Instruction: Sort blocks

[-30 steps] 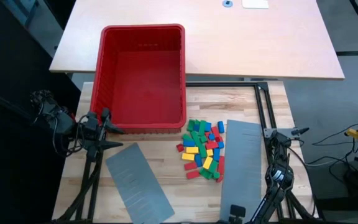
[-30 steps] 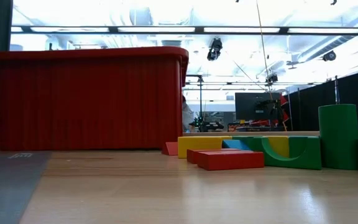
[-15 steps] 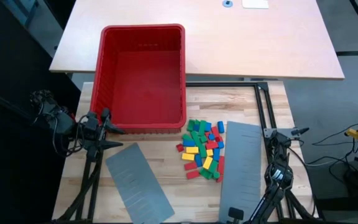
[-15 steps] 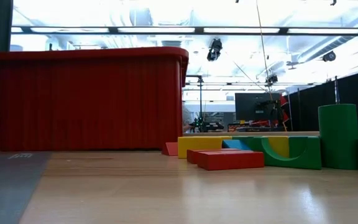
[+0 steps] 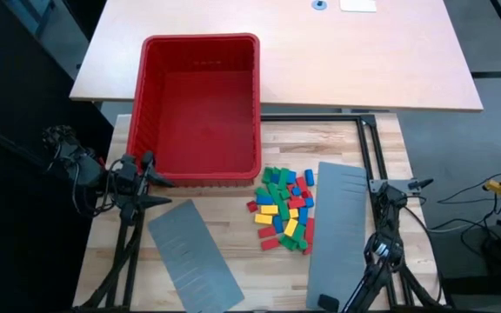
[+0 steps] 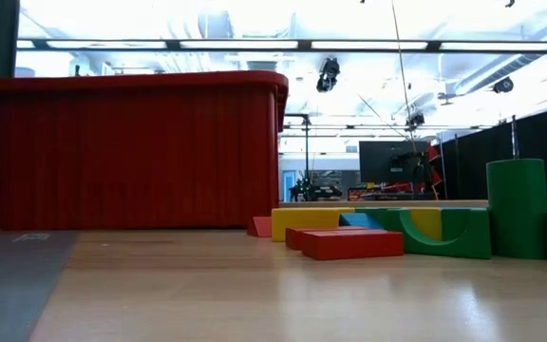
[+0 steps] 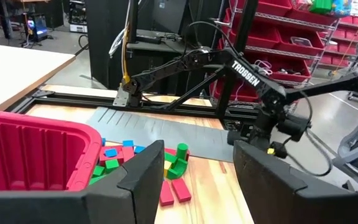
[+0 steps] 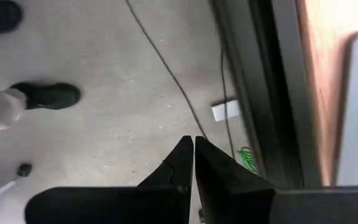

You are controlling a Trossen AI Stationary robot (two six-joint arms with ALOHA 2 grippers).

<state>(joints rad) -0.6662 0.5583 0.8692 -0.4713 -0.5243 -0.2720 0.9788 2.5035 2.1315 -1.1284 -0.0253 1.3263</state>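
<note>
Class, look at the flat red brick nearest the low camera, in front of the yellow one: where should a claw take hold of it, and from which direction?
Probably from straight above, closing on the two long side faces of the red brick. It lies flat on the table with open wood in front, but the yellow brick and another red brick sit close behind, so a level approach looks crowded.

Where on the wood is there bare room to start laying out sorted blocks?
Bare wood lies between the left grey panel and the blocks, below the red bin. Between the blocks and the right grey panel it is crowded.
</note>
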